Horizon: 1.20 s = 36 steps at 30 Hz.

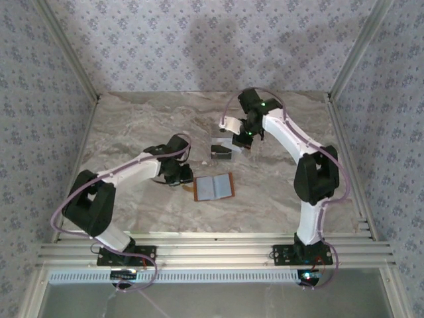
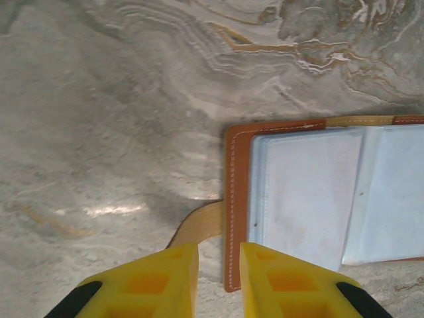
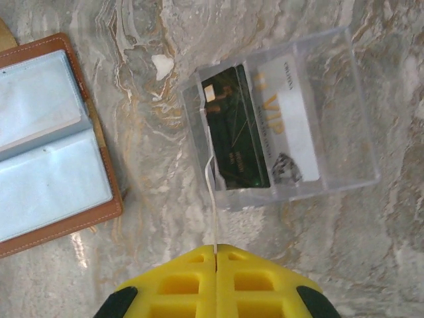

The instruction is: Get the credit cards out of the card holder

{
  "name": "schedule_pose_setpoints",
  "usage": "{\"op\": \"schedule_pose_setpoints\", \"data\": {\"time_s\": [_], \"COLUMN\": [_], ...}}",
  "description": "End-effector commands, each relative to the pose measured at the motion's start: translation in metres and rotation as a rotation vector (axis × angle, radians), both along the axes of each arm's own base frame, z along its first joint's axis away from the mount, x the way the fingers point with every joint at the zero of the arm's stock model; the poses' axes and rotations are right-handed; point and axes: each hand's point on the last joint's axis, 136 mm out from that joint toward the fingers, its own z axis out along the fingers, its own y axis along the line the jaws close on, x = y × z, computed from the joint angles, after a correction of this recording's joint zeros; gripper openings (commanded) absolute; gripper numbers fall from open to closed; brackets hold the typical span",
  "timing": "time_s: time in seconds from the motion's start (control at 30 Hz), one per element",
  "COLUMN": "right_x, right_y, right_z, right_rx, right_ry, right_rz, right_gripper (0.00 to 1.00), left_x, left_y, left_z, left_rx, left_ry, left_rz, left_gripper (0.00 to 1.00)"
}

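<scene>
R fingers (image 3: 179,285) pressed together on a thin whitish credit card (image 3: 211,199), edge-on over the clear tray (image 3: 338,112) (2 cards (image 3: 235,126) lie in it). Best: lower it inside the tray wall, then let go. Card holder (image 1: 214,187) lies open on table (image 1: 265,205) nearby; L fingers (image 2: 159,281) narrowly apart at its tab (image 2: 202,222), grip unclear.

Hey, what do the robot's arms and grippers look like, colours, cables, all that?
The left arm and right arm have white links, black joint housings and pale purple cables looping alongside; small green lights glow on the right one. The left gripper and right gripper have yellow fingers with recessed pockets, black behind.
</scene>
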Motion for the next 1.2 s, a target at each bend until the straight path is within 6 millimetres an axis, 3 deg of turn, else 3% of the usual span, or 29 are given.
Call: {"op": "schedule_pose_setpoints", "data": {"time_s": [0.0,0.37,0.67,1.17], "right_x": [-0.001,0.03,0.041,0.045], "right_y": [-0.004,0.018,0.033,0.033], "right_z": [-0.002,-0.003,-0.02,-0.046], "right_rx": [-0.066,-0.11,-0.142,-0.219], "right_ry": [0.021,-0.029,-0.045,-0.049], "right_rz": [0.106,0.184,0.23,0.284], "right_gripper": [0.0,0.0,0.0,0.0], "left_x": [-0.001,-0.007,-0.01,-0.011], "left_y": [0.008,0.024,0.03,0.033], "left_z": [0.007,0.008,0.007,0.004], "left_rx": [-0.016,-0.014,-0.009,-0.008], "left_ry": [-0.018,-0.022,-0.017,-0.01], "left_rz": [0.031,0.069,0.081,0.091], "left_gripper": [0.24,0.24,0.24,0.24]}}
